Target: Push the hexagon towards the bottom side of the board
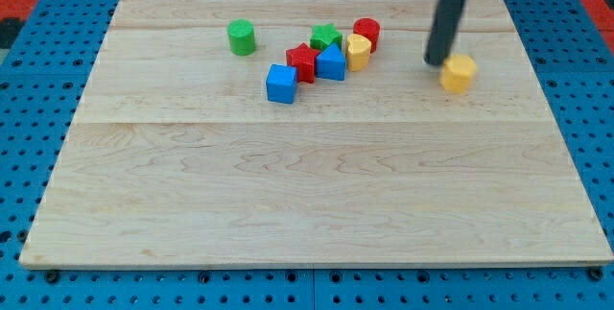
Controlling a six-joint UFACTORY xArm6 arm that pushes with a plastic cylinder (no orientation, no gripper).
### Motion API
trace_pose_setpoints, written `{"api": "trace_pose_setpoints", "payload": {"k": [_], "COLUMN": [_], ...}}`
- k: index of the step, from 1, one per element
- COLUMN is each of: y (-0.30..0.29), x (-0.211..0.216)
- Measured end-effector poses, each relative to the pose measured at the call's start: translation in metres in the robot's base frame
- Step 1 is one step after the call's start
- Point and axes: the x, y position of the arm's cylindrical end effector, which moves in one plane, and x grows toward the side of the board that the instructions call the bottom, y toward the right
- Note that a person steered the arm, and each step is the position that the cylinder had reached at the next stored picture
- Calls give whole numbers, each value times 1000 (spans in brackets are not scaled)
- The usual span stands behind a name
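A yellow hexagon block [459, 73] lies at the view's upper right on the wooden board [317, 195]. My tip [436, 61] is just to the view's left and slightly above the hexagon, close to or touching its upper-left edge. The dark rod rises from there to the view's top edge.
A cluster sits at the upper middle: red cylinder [366, 33], green star [326, 36], yellow block [357, 52], blue block [331, 62], red star [302, 62], blue cube [281, 83]. A green cylinder [242, 37] stands apart to the left. Blue pegboard surrounds the board.
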Motion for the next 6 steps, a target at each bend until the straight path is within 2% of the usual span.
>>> {"api": "trace_pose_setpoints", "payload": {"k": [1,2,3,4,5,6], "y": [-5,2,36,45,48,70], "x": [41,-12,4,64,89,33]}}
